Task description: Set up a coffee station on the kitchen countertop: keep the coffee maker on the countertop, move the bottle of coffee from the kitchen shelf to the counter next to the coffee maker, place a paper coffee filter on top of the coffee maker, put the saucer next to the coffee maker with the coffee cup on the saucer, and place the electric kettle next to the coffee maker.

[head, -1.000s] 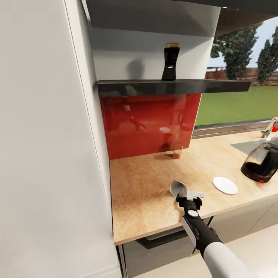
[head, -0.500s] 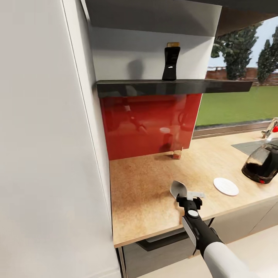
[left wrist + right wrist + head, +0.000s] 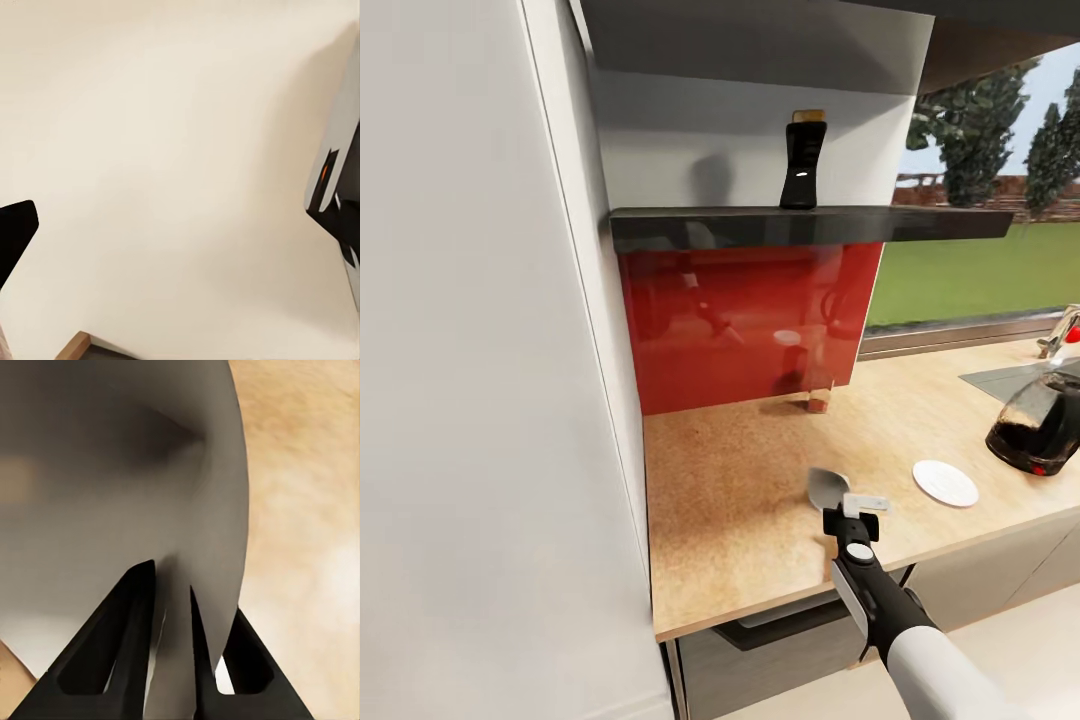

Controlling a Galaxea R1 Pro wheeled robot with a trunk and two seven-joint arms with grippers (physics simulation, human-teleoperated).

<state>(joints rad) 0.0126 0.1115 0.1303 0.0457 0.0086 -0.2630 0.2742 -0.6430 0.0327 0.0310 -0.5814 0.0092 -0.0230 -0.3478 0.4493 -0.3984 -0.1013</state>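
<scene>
**Right gripper pinches the paper filter low over the worktop**

Kitchen countertop (image 3: 750, 500) of light wood grain runs out ahead of the right gripper (image 3: 852, 517), backed by a glossy red splashback (image 3: 740, 320) with a dark shelf (image 3: 800, 222) above it and a tall white cabinet side (image 3: 480, 400) off to the tool's left. Beyond a window to the right lie green lawn and trees. No writing can be read on anything.

Well to the tool's right stands the electric kettle (image 3: 1038, 425), rounded glass over a black base; its lower part looks dark, though whether that is liquid cannot be told. Nearer, just right of the gripper and apart from it, the saucer (image 3: 945, 482) lies flat and bare on the wood. High on the shelf, far ahead of the tool, stands the bottle of coffee (image 3: 801, 165), dark with a yellow cap. A small reddish object (image 3: 817, 402) sits at the foot of the splashback.

In the right wrist view the black fingers (image 3: 112, 652) stand narrowly apart, clamped on the edge of the paper coffee filter (image 3: 112, 487), whose pale cone fans out past the tips just above the worktop.

The left wrist view shows a plain cream surface (image 3: 165, 165) and a dark fingertip (image 3: 13, 232); how far that gripper stands apart cannot be told.
</scene>
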